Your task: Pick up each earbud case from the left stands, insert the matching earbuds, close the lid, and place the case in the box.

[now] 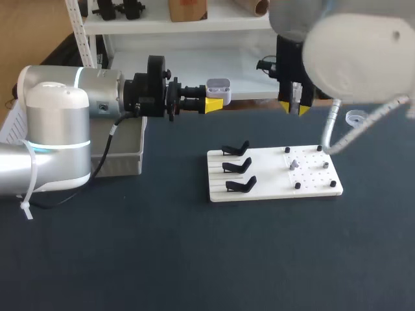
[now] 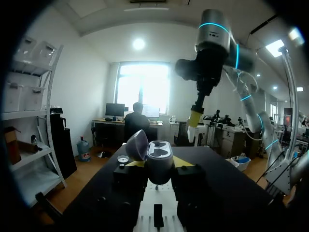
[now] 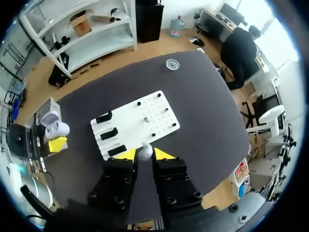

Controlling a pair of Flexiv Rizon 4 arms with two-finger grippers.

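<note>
My left gripper (image 1: 216,97) is shut on a white earbud case (image 1: 218,87) and holds it in the air over the table's far side. The case's lid (image 2: 137,144) stands open, and the case (image 2: 158,159) sits between the yellow tips. To its right my right gripper (image 1: 296,105) points down, above the far end of the white board (image 1: 272,184). It is shut on a small white earbud (image 3: 146,151), pinched between its tips (image 3: 145,155). The three black stands (image 1: 237,166) on the board's left side are bare.
A grey box (image 1: 120,155) stands at the left, partly behind my left arm. A small grey earbud (image 1: 293,164) sits among the black pegs on the board's right side. A clear round dish (image 1: 355,118) lies at the far right.
</note>
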